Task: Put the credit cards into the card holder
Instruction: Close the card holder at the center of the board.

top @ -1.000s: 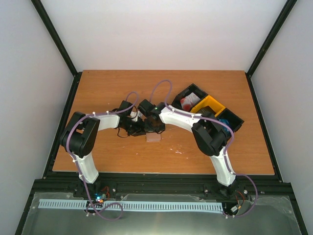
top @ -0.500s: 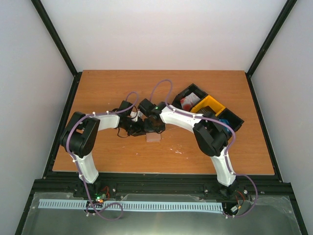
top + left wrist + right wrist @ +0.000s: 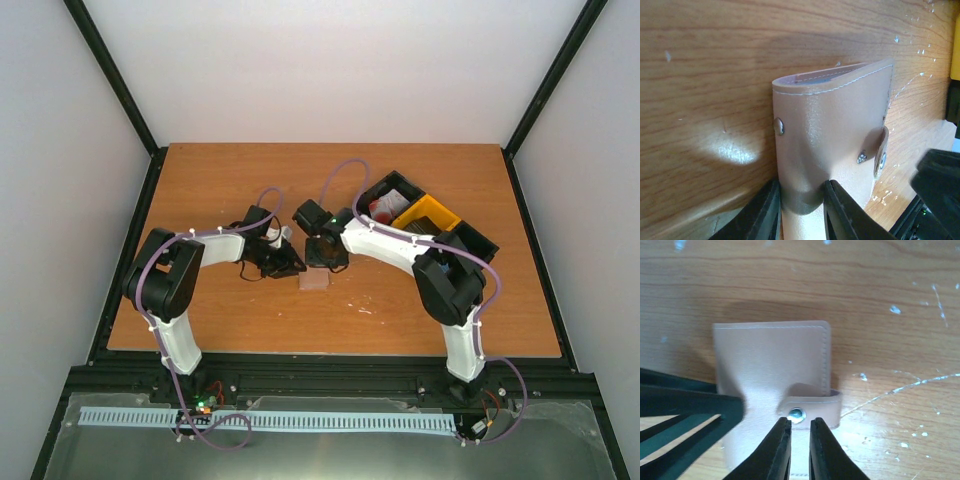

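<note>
The card holder [image 3: 314, 281] is a tan-pink folded wallet lying on the wooden table, with its snap strap [image 3: 812, 410] unfastened. It shows in the left wrist view [image 3: 832, 130] and in the right wrist view [image 3: 772, 360]. My left gripper [image 3: 287, 264] [image 3: 800, 207] is shut on the holder's folded end. My right gripper [image 3: 326, 258] [image 3: 800, 432] hovers just above the strap's snap, its fingers a narrow gap apart with nothing between them. White-and-red credit cards [image 3: 384, 209] lie in the black bin. The other cards are hidden.
A black bin [image 3: 392, 186] and a yellow bin [image 3: 428, 215] stand at the back right, beside my right arm. A dark bin edge [image 3: 954, 90] shows at the right of the left wrist view. The table carries small white specks.
My right gripper has risen a little over the holder, and its elbow has swung right. My left gripper has kept its hold on the holder.
</note>
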